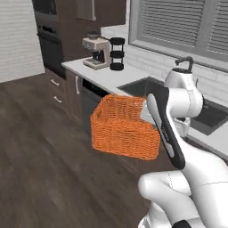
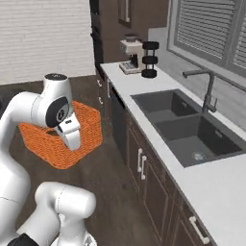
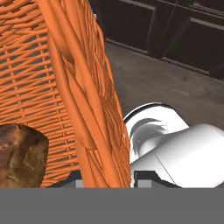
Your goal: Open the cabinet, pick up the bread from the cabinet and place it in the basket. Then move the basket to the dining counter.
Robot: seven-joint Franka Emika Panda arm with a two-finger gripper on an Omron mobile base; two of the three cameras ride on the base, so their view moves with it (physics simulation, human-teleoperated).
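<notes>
Gripping the basket [image 1: 124, 127] by its wall, the gripper [image 3: 105, 181] held it above the floor with the bread [image 3: 19, 155] inside.

arm [image 1: 165, 129] bent forward, wrist low; jaws clamped on basket [image 1: 122, 127] wall, lifted.

Basket: orange woven wicker basket [image 1: 120, 127], held off the dark wood floor [image 1: 40, 151] (beside the white arm).
Worktop: light counter [image 1: 107, 75], cream coffee machine [image 1: 97, 51], dark sink [image 1: 142, 87].
</notes>
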